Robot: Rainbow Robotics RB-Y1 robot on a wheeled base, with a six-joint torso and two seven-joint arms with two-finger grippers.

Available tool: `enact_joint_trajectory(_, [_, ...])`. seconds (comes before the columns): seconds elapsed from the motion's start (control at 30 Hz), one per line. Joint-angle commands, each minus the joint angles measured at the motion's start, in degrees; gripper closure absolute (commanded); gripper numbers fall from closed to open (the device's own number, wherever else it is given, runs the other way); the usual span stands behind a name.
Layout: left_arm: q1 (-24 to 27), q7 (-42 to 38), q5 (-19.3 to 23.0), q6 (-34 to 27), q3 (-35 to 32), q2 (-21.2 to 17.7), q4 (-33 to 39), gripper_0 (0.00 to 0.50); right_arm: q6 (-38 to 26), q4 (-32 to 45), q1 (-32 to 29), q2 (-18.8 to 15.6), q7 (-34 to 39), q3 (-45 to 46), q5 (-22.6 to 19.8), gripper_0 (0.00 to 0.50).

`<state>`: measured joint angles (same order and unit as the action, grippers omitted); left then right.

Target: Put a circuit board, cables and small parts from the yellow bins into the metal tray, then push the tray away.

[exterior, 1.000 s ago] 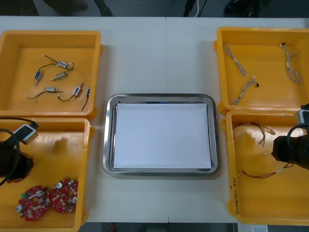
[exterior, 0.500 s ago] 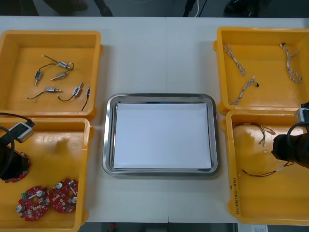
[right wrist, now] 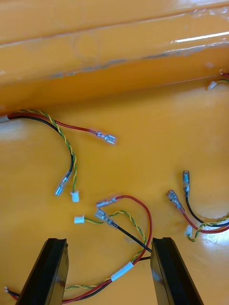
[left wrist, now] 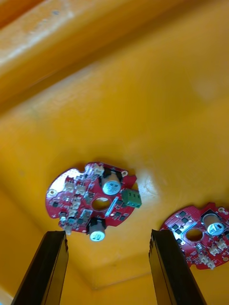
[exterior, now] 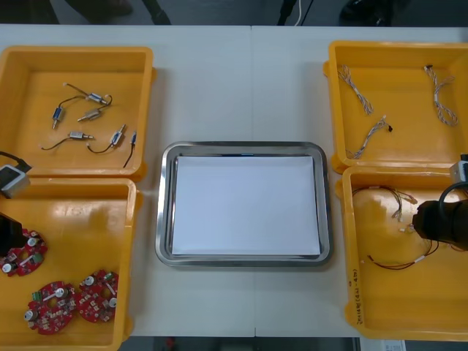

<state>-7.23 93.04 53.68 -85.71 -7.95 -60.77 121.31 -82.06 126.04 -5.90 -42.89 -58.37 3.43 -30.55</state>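
Observation:
My left gripper (left wrist: 109, 267) is open over the near left yellow bin (exterior: 73, 219). A round red circuit board (left wrist: 93, 202) lies flat on the bin floor just beyond its fingertips, untouched. In the front view that board (exterior: 22, 252) lies beside the left arm (exterior: 7, 234) at the table's left edge. Two more boards (exterior: 73, 301) lie nearer the front. My right gripper (right wrist: 107, 271) is open low over the near right bin (exterior: 358, 292). A red and yellow cable (right wrist: 126, 224) runs between its fingers, not gripped. The metal tray (exterior: 164, 212), white inside, holds nothing.
The far left bin (exterior: 146, 80) holds several small metal parts (exterior: 91, 117). The far right bin (exterior: 336, 88) holds twisted blue and white cables (exterior: 365, 135). More red and yellow cables (right wrist: 62, 138) lie ahead of the right fingers, near the bin wall (right wrist: 114, 62).
The left arm has drawn back toward the table's left edge, uncovering a third circuit board. The right arm has hardly moved.

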Motion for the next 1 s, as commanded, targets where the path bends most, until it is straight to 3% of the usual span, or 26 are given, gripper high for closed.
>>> enact_joint_trajectory(0.03, [2.1, -8.2, 0.6, -3.1, -3.8, 1.3, 1.6, 0.0, -4.7, 0.6, 2.6, -1.8, 1.7, 7.3, -6.2, 0.0])
enact_joint_trajectory(0.2, [3.0, -9.7, 0.1, -7.4, -7.6, 3.7, 1.7, 0.0, -10.6, 0.6, 4.9, -1.8, 2.7, 12.6, -12.4, 0.0])
enact_joint_trajectory(0.4, [3.3, -16.0, -2.7, -11.3, -10.5, 7.8, 3.1, 0.0, -13.7, 0.6, 4.8, -0.8, 8.5, 14.5, -14.2, 0.0])
enact_joint_trajectory(0.6, [3.4, -23.3, -7.2, -13.9, -11.9, 11.2, 5.2, 0.0, -15.1, 0.6, 4.5, 3.3, 14.7, 15.4, -10.7, 0.0])
enact_joint_trajectory(0.77, [3.7, -27.9, -9.8, -13.9, -11.9, 14.0, 5.2, 0.0, -16.5, 0.6, 4.5, 6.3, 19.0, 15.1, -10.3, 0.0])
enact_joint_trajectory(1.0, [3.8, -35.8, -12.6, -11.7, -11.9, 19.9, 5.1, 0.0, -15.6, -3.2, 4.3, 9.2, 19.2, 15.1, -8.5, 0.0])
